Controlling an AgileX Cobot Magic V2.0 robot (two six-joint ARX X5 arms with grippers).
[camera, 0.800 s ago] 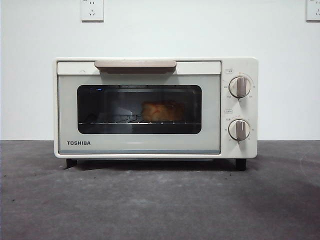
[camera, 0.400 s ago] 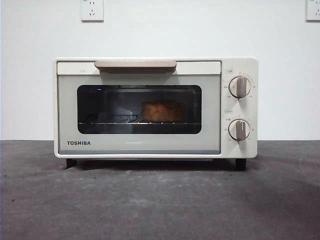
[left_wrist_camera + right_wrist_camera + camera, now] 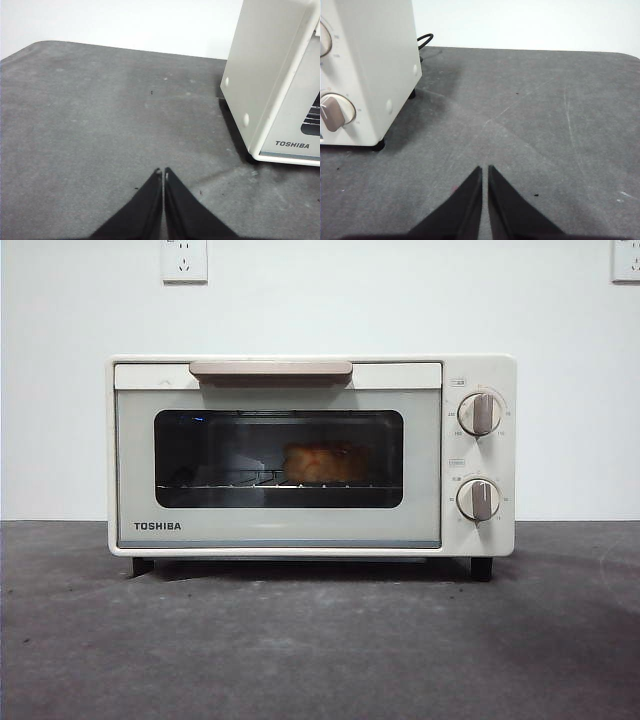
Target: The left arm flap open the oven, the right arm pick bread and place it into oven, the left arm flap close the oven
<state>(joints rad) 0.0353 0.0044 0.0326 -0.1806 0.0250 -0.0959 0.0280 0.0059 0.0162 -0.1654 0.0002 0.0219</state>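
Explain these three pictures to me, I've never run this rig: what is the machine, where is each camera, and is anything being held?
It is a two-armed robot at a dark table. The front view looks level at a cream toaster oven, door shut, with the bread inside on the wire rack. The other two views come from cameras on the wrists. The left gripper hangs over the table beside the oven's TOSHIBA-logo side; the right gripper hangs beside the knob side. Both have their black jaws shut on nothing.
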